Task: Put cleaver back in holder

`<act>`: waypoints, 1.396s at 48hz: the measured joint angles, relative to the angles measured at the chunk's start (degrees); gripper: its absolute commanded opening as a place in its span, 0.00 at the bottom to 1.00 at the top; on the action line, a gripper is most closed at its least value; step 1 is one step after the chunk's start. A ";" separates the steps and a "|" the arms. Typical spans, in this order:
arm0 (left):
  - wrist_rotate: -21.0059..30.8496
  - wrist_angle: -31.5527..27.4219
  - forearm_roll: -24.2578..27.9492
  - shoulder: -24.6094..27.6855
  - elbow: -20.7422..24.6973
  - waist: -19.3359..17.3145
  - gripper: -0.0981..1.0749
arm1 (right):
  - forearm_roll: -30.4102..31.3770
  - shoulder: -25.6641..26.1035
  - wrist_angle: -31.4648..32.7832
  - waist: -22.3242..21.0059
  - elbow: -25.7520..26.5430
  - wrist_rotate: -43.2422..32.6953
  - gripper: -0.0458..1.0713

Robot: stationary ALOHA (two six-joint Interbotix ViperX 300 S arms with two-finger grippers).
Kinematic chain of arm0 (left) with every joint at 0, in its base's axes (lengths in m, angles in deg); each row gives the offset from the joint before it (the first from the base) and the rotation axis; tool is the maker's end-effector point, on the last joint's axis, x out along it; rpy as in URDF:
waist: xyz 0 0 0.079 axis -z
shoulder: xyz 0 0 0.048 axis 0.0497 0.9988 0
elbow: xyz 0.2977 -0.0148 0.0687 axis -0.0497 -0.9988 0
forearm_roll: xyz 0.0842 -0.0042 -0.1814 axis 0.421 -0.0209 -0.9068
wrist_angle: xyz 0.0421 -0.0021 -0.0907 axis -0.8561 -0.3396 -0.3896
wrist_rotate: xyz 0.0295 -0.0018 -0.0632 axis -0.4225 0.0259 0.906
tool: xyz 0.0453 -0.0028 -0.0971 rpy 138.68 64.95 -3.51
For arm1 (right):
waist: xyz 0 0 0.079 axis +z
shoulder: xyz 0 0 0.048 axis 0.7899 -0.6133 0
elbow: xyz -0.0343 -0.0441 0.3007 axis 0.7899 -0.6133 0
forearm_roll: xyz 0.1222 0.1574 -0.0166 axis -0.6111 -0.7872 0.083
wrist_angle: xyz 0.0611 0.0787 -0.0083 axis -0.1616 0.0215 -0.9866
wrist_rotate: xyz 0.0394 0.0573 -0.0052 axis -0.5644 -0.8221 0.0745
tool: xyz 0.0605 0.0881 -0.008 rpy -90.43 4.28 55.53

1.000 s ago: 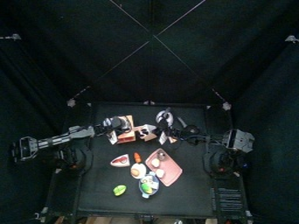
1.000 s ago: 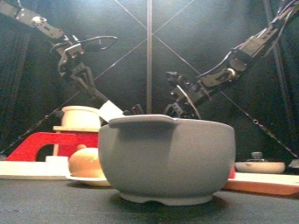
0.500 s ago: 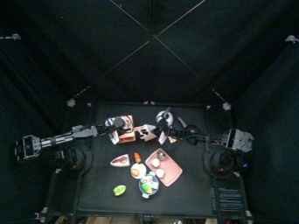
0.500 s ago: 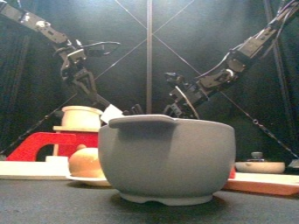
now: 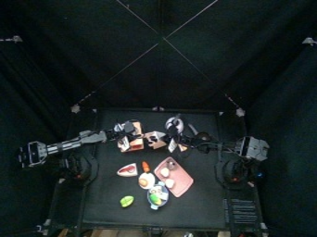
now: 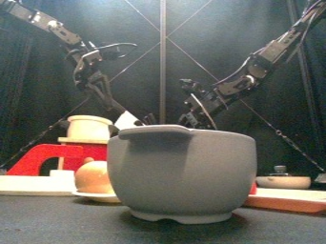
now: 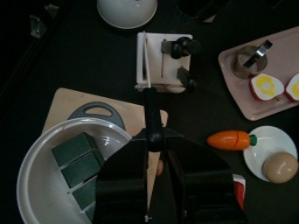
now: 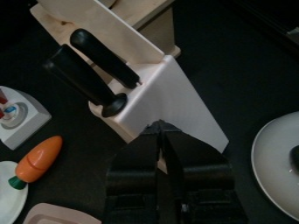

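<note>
Left gripper (image 7: 149, 147) is clamped on the black handle of the cleaver (image 7: 149, 109). The pale blade runs out edge-on ahead of the jaws, into the holder (image 7: 163, 77). The holder sits toward the far middle of the table (image 5: 106, 185), between the two arms, and two black knife handles (image 8: 96, 68) poke out of it. The cleaver is not fully in its slot yet; its blade is partly in, at the holder's left side.

Over on the right, the right gripper (image 8: 163, 131) has its jaws drawn nearly together, pinched on the pale corner of the holder. Exactly what surface they bite is hard to make out.

Nearer the front, a carrot (image 7: 230, 139) lies beside a plate (image 7: 260, 144) carrying an egg (image 7: 278, 164). A pink board (image 7: 281, 101) lies to the right, and a big grey bowl (image 6: 181, 172) fills the foreground in the front view.
</note>
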 measured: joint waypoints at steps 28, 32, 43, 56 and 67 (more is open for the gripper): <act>-0.09 -7.38 -0.09 1.14 5.54 -0.09 0.45 | 0.00 -0.09 0.00 0.00 0.18 0.00 0.37; 0.00 -7.82 -0.09 2.20 6.33 -0.09 0.46 | 0.00 -0.18 -0.09 0.00 0.26 0.09 0.37; -0.09 -11.16 -0.09 4.13 8.53 -0.18 0.46 | 0.00 -0.35 -0.09 0.00 0.44 0.09 0.37; -0.09 -15.12 0.18 4.57 10.72 -0.18 0.46 | 0.00 -0.35 -0.09 -0.09 0.44 0.09 0.37; -0.09 -16.96 0.18 4.75 11.69 -0.26 0.46 | 0.00 -0.44 -0.09 -0.09 0.44 0.00 0.37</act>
